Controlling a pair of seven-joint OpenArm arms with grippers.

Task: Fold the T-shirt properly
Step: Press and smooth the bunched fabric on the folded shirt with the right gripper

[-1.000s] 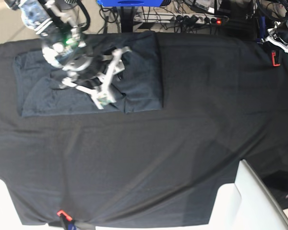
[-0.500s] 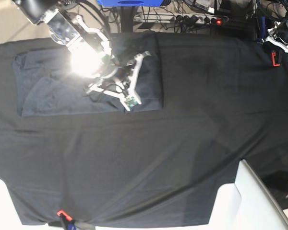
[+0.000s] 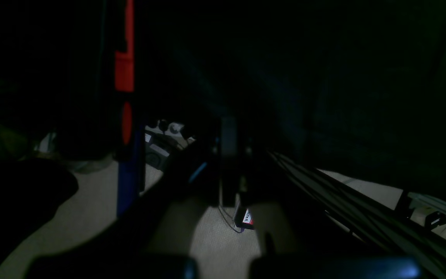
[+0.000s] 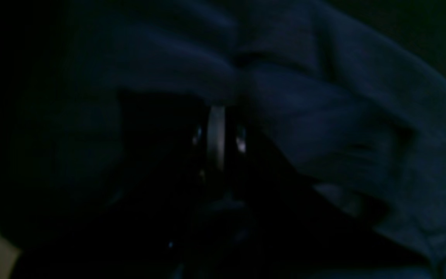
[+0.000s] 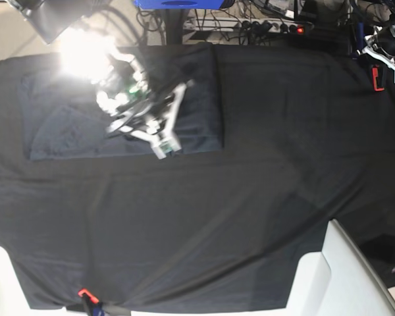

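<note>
Since the earlier base frame, the right end effector (image 5: 159,105) has come down toward the table and closed; the wrist view shows it empty above the T-shirt (image 5: 197,118). That garment lies as a partly folded rectangle at upper left on the bench (image 5: 250,217). Judging by this, a fold-over step is in hand; next, open and grasp the shirt's edge. Parked at far upper right, the left end effector (image 3: 229,162) is closed on nothing.

Folded slate-grey T-shirt (image 5: 66,125), far-left tabletop
</note>
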